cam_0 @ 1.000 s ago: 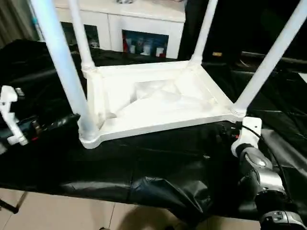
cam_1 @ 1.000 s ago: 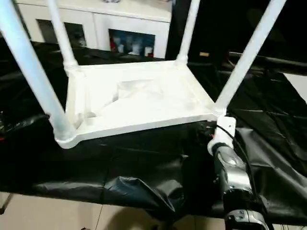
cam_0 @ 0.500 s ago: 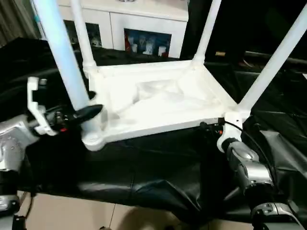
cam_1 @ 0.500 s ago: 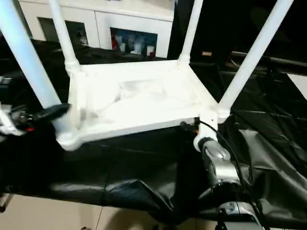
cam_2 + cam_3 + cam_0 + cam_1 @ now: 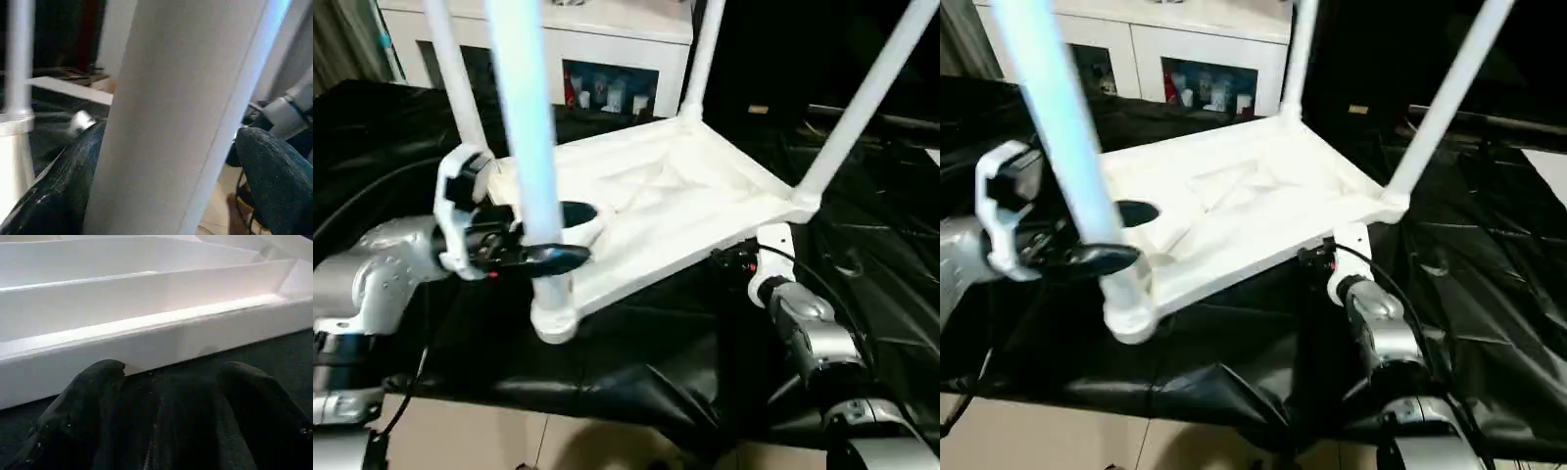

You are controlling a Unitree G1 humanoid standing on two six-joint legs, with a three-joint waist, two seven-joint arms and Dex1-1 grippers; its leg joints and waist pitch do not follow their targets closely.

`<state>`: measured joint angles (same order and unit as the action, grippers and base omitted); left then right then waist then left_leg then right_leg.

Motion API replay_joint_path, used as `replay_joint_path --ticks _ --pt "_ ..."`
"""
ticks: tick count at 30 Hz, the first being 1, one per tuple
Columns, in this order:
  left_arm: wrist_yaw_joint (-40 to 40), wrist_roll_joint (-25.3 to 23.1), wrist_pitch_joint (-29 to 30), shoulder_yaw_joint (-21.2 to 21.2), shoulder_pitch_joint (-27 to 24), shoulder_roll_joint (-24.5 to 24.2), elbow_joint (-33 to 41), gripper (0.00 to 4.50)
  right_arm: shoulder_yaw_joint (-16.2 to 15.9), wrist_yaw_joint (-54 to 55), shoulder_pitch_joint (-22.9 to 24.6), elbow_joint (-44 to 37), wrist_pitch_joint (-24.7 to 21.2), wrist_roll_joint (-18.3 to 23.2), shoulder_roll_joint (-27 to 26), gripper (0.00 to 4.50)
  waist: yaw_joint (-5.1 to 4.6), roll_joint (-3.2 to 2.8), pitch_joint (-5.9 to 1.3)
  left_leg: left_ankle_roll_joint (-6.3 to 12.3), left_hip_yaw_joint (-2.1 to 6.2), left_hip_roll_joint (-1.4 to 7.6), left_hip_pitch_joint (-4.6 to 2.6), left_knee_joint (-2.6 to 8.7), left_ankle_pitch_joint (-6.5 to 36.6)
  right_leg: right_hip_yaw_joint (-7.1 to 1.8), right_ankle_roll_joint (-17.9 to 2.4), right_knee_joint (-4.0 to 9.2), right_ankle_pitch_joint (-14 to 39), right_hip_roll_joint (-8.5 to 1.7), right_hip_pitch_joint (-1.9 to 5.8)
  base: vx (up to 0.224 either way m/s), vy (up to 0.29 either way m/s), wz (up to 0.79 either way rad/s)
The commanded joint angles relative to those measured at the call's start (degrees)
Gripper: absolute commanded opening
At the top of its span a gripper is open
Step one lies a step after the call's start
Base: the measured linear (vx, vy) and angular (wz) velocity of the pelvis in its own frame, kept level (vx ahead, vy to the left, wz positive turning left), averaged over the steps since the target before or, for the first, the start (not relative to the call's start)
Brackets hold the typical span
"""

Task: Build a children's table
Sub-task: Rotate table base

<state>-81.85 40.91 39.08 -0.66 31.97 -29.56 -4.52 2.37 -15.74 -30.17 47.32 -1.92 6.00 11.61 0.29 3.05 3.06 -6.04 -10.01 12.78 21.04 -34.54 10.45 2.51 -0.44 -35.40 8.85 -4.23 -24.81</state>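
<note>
The children's table (image 5: 675,196) lies upside down on the black-draped work table (image 5: 636,343), its four legs rising out of the corner sockets. It is all white plastic: a rectangular top with raised ribs crossing its underside, rounded sockets at the corners, and long smooth tube legs that taper as they rise. The top sits tilted, with its near left corner socket (image 5: 554,318) hanging at the front of the black cloth.

The left gripper (image 5: 558,235) reaches in from the left with its two black fingers spread wide, one on each side of the near left leg (image 5: 530,147), just above the socket. In the left wrist view that leg (image 5: 186,112) stands between the dark, finely speckled fingers (image 5: 54,191); whether they touch it I cannot tell.

The right gripper (image 5: 171,396) points at the long near edge of the table top (image 5: 146,333), close to the near right leg (image 5: 857,108). Its rounded black fingers (image 5: 93,401) are apart, low on the dark cloth just beside the flat white rim, holding nothing.

The cloth is glossy and creased, sagging in folds over the front edge. Behind stands a white cabinet (image 5: 607,49) with glass doors.
</note>
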Motion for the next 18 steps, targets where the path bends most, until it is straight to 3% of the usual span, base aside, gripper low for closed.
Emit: replay_joint_path --ticks 1,4,5,7,12,18 --pt "-0.7 1.5 0.3 3.1 2.0 2.1 2.8 4.42 -1.5 -2.4 -1.9 -0.4 0.8 -0.1 -1.2 3.77 0.08 -0.46 -3.89 -1.09 -0.86 -0.66 -0.15 3.91 13.1 -1.61 -9.7 3.83 16.3 -1.65 3.74 0.0 0.0 0.0" --pt "-0.1 0.9 0.0 5.2 3.7 4.8 2.7 4.42 -1.8 -3.6 -2.6 0.1 0.9 -0.2 -1.7 3.77 -0.04 -0.25 -4.03 -0.76 -0.83 -0.74 0.08 3.79 12.2 -1.57 -9.7 3.76 15.5 -1.66 3.93 0.0 0.0 0.0" --pt "1.0 -1.2 -2.0 7.1 5.3 7.5 1.1 4.42 -2.2 -4.4 -3.0 0.5 1.0 -0.6 -1.9 3.77 -0.16 -0.03 -3.96 -0.54 -0.85 -0.76 0.25 3.81 12.0 -1.54 -9.7 3.87 15.4 -1.62 4.0 0.0 0.0 0.0" --pt "2.5 -3.8 -4.5 8.3 6.3 9.6 -0.9 4.42 -2.4 -4.9 -3.4 1.0 1.2 -0.9 -1.9 3.77 -0.07 -0.2 -4.01 -0.27 -0.9 -0.8 -0.01 3.62 12.3 -1.58 -9.6 4.03 16.1 -1.65 3.84 0.0 0.0 0.0" --pt "6.5 -9.9 -11.8 10.7 9.5 15.3 -7.5 4.42 -2.8 -5.9 -4.1 2.3 1.5 -1.5 -1.9 3.77 -0.42 0.09 -4.08 0.25 -0.83 -1.01 0.52 3.54 11.9 -1.36 -8.4 4.51 18.2 -1.52 4.15 0.0 0.0 0.0" --pt "8.3 -11.5 -14.8 13.0 11.9 20.6 -10.7 4.42 -3.6 -8.9 -3.1 1.3 1.5 -1.4 -2.0 3.77 -0.26 0.04 -4.27 1.79 -0.95 -0.88 0.28 3.4 11.3 -1.39 -10.7 4.34 14.6 -1.46 4.11 0.0 0.0 0.0"
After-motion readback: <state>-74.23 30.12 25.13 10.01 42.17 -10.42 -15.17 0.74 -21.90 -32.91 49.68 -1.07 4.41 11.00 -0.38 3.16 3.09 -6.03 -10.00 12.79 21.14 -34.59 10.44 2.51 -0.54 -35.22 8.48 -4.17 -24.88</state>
